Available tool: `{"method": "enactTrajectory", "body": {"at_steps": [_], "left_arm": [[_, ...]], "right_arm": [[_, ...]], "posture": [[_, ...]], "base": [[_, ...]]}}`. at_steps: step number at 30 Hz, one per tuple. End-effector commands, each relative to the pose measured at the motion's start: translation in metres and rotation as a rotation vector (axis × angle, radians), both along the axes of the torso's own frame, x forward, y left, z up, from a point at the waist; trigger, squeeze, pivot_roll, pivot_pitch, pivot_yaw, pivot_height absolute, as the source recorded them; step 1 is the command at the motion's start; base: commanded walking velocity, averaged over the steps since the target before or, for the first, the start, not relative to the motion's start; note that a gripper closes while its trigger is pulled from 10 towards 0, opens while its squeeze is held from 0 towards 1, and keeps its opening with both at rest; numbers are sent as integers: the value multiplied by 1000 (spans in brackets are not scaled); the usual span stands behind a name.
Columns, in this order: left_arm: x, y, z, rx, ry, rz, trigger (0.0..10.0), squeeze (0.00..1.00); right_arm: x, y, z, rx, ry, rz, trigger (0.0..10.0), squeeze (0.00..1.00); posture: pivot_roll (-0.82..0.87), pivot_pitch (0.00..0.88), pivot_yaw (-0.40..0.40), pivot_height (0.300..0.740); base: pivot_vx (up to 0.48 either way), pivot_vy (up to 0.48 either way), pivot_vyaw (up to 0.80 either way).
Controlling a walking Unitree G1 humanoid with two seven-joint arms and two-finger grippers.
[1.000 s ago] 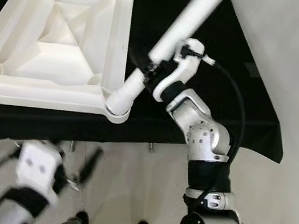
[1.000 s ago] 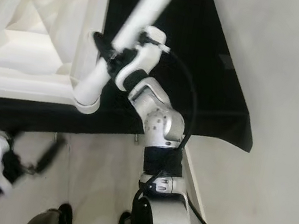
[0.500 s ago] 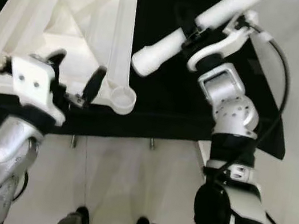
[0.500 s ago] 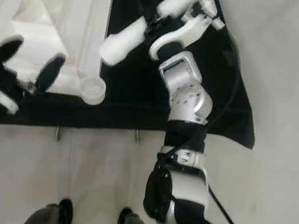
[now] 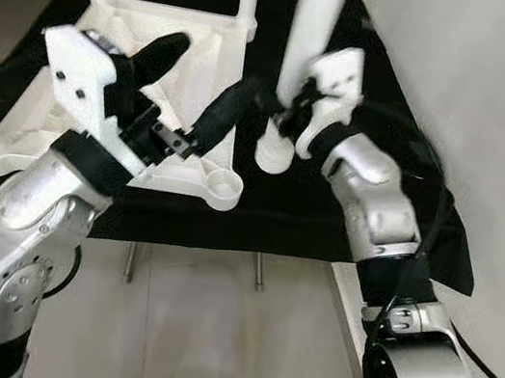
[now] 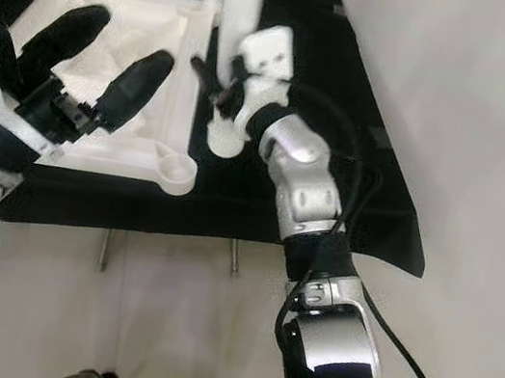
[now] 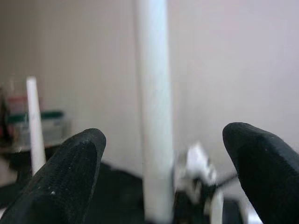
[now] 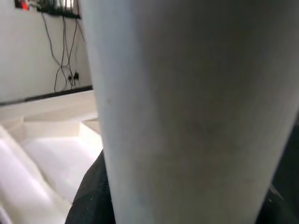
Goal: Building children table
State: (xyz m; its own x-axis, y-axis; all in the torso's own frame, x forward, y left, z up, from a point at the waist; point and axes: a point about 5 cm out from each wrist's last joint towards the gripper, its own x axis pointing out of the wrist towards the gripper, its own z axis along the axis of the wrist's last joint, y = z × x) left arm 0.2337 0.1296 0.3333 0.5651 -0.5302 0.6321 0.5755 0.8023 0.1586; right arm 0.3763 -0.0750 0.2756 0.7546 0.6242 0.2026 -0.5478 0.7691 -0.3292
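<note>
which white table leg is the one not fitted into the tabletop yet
The leg held upright in the right gripper; its foot hangs above the black cloth beside the tabletop, unlike the fitted legs.

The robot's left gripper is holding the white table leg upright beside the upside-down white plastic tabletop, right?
Not quite: the right gripper holds the white plastic table leg upright beside the upside-down white plastic tabletop. The left gripper hovers open nearby, as the left eye view shows.

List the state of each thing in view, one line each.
Table top: upside down on the black cloth, near corner socket empty.
Loose leg: upright, lower end above the cloth beside the table top.
Right claw: shut on the loose leg.
Left claw: open, holding nothing.
</note>
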Motion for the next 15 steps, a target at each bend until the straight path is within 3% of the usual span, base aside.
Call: {"method": "enactTrajectory", "body": {"at_steps": [1,10,15], "left_arm": [[3,-1,-1,-10,18,-17,10000,0],[12,2,16,-85,-24,4,10000,0],[22,8,16,-143,24,12,10000,0]], "right_arm": [[-3,4,-2,-43,-39,20,10000,0],[-16,22,-16,-108,-72,109,10000,0],[-25,29,-20,-120,-93,180,10000,0]], "posture": [[-41,45,-39,740],[-44,33,-39,740],[-60,28,-28,740]], "base": [[0,0,0],[0,0,0],[0,0,0]]}}
